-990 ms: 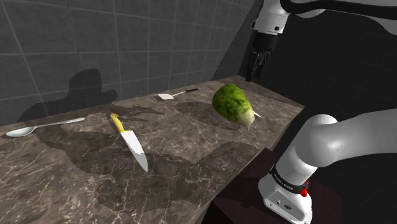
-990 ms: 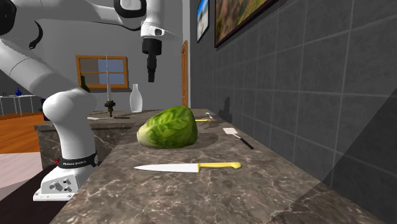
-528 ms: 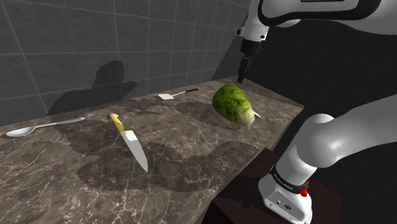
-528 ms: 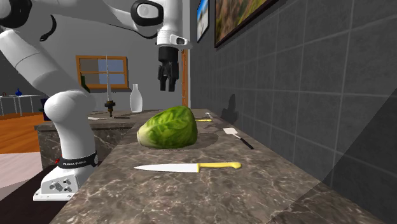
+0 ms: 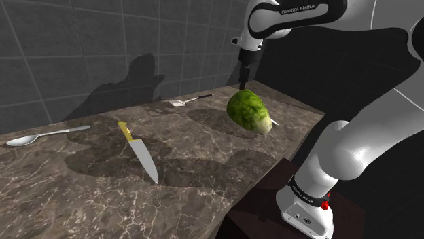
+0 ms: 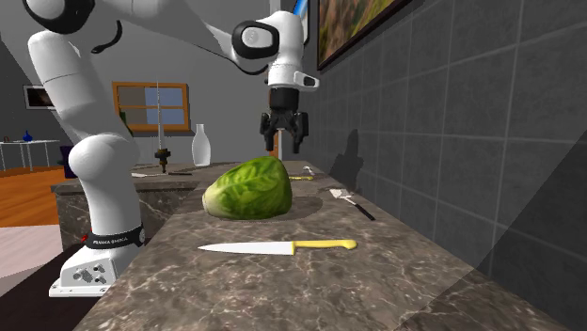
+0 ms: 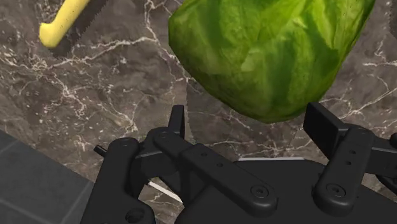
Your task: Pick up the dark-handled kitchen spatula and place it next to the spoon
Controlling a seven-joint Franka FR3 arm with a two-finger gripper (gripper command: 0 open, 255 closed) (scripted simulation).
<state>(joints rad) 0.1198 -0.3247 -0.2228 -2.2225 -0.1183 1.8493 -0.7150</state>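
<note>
Dark, white-veined marble makes up the tabletop [image 5: 204, 159], which is backed by a grey tiled wall [image 5: 68, 41]. Framed pictures [image 6: 357, 23] are hung on that wall in the second exterior view.

The hand [image 5: 243, 80] is held in the air above the tabletop, pointing down. Its fingers [image 7: 176, 121] are spread apart and nothing is gripped between them; the gap is plainly seen in the second exterior view [image 6: 285, 149] as well.

A green head of lettuce [image 5: 250, 112] is placed just beneath the hand, a little to its stand side. In the wrist view the lettuce [image 7: 273, 51] is seen beyond the fingertips, untouched by them.

The dark-handled spatula [image 5: 189, 100] is laid flat on the tabletop below the hand, on its wall side and just beside the lettuce. In the second exterior view the spatula [image 6: 353, 202] is shown close to the wall, with its pale blade toward the hand.

A yellow-handled knife [image 5: 138, 153] is laid farther from the hand, past the spatula and well apart from it. The handle [image 7: 63, 22] of another such knife, beside the lettuce, is caught in the wrist view.

The spoon [image 5: 44, 134] is found farthest from the hand, near the wall and well apart from the spatula.
</note>
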